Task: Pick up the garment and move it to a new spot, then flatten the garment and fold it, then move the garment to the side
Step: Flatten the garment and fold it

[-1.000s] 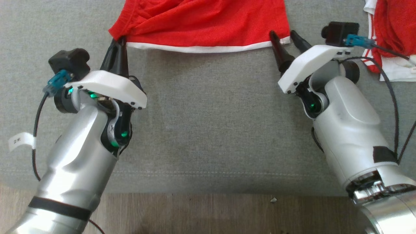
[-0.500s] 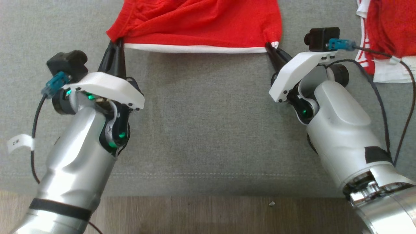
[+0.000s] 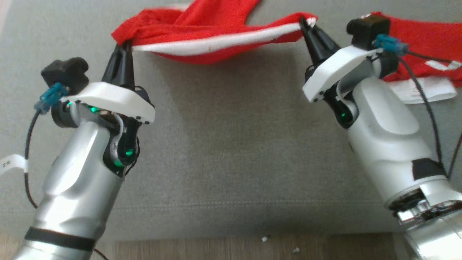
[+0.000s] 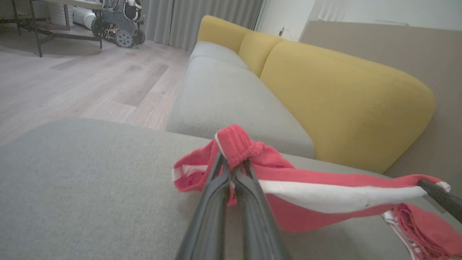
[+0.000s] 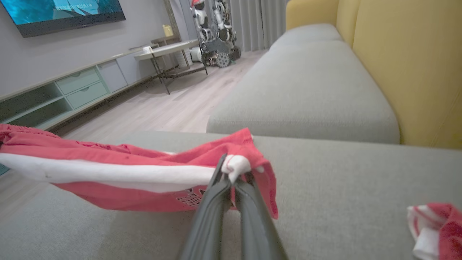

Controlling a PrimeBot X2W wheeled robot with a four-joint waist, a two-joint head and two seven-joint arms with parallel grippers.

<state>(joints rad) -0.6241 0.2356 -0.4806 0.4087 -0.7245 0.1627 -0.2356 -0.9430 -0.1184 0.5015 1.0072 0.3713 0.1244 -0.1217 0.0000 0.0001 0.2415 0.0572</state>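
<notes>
I've got left gripper (image 3: 123,48) and right gripper (image 3: 306,24) pinched shut on the garment (image 3: 202,34) hem corners. Taut between jaws, likely to lift it spread.

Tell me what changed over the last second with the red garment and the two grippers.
The right gripper, open beside the hem a second ago, closed on a corner of the red white-trimmed garment. Both grippers then raised the hem off the grey sofa cushion. The left gripper stayed shut on its corner; the second red garment stayed lying at the right.
</notes>
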